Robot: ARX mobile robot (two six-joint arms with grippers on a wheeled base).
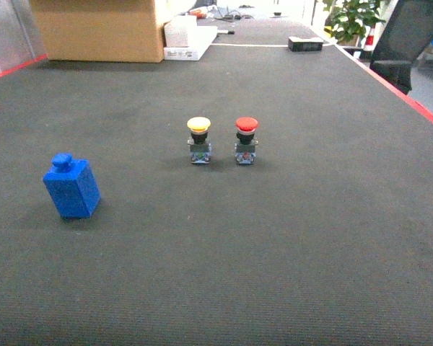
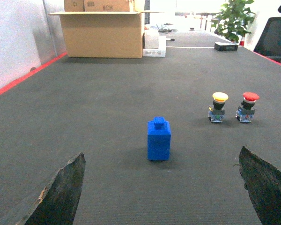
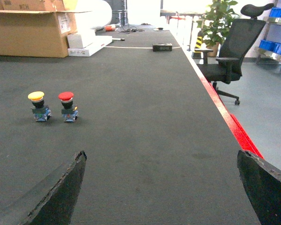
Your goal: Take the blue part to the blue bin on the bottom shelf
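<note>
A: Lower left of the head view, on the dark table (image 1: 289, 252) — there stands the blue part (image 1: 71, 187), upright, well apart from the yellow button (image 1: 199, 140) and red button (image 1: 246, 140) at centre.

B: Left gripper (image 2: 161, 190) is spread wide, holding nothing, the part dead ahead between its fingers. I'd reach forward to it, nearly level, closing on the flat sides.

A: Long axis vertical, knob up. Right gripper (image 3: 159, 187)?

B: Released too; blue bins in view on the shelf at the right edge.
</note>
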